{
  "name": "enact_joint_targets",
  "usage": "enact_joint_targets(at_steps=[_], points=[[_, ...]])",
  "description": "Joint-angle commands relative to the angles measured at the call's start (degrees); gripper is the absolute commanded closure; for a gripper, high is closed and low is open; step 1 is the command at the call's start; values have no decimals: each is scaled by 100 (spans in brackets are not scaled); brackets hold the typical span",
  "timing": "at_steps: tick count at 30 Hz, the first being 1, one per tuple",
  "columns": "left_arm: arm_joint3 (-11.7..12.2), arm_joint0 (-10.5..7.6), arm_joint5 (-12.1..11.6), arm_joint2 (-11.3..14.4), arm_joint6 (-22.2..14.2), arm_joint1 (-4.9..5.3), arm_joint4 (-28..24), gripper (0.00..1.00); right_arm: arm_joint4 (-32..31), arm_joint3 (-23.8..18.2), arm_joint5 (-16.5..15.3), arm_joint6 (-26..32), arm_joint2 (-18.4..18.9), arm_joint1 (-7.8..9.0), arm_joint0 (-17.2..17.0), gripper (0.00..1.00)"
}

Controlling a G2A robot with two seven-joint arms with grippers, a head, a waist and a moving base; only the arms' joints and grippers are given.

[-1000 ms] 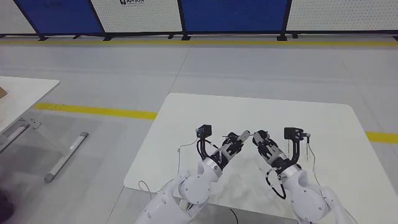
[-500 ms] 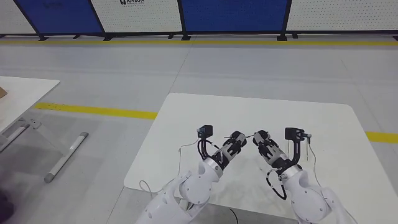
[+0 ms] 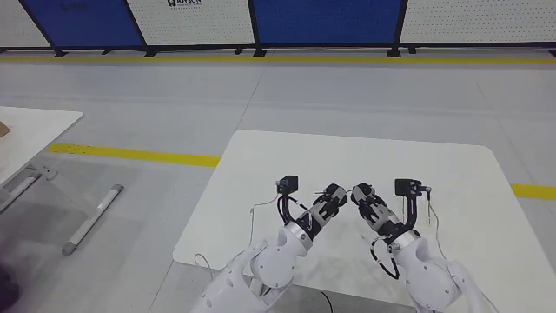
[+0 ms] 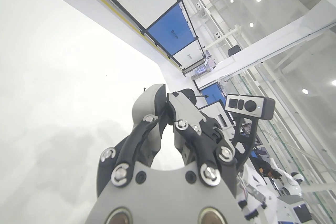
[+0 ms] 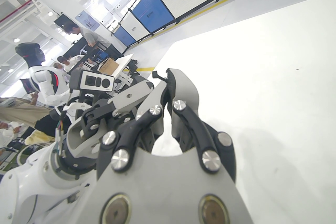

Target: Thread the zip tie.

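The right hand (image 5: 166, 79) is pressed together on the zip tie (image 5: 156, 74), whose small black head juts just past its fingertips. The left hand (image 4: 166, 93) is likewise pinched on a thin dark strip, seemingly the tie's tail. Both hover tip to tip above the white desk (image 3: 287, 152). Threading looks unfinished: the tail has not yet entered the head.

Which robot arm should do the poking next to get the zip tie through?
Likely the left: the left gripper seems to pinch the thin tail of the zip tie, and the right gripper grips its blocky head close by, above the table.
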Motion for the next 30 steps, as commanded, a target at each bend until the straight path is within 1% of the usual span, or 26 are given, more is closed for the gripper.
enact_joint_targets(at_steps=[1,4,8,11,17,23,25,26,27,28,29,30], points=[[-8,10,-5,-1,-8,2,25,100,121,13,-45,24,18,-2,-2,100],[-19,21,-5,-3,-11,3,42,100,244,27,-104,80,71,3,0,100],[-92,63,-85,-4,-56,9,26,100,292,56,-118,185,89,9,8,100],[-125,92,-104,-24,-60,16,49,100,358,75,-135,193,97,8,17,100],[-52,73,-32,-29,-26,13,110,100,475,33,-226,148,164,15,-26,100],[-68,52,-7,-3,-2,4,133,100,441,36,-211,182,185,23,-30,100],[-62,45,61,-15,43,0,138,100,398,34,-199,143,183,23,-28,100],[-65,41,87,-10,53,-3,150,98,376,31,-194,121,179,22,-31,100],[-61,38,98,-6,58,-5,151,65,346,27,-188,98,177,22,-33,100],[-52,34,104,-4,60,-6,155,57,311,24,-176,75,173,23,-37,100],[-43,30,109,-1,63,-8,160,53,270,18,-158,48,166,22,-43,100],[-40,27,111,0,65,-9,160,52,254,14,-147,35,160,21,-47,100]])
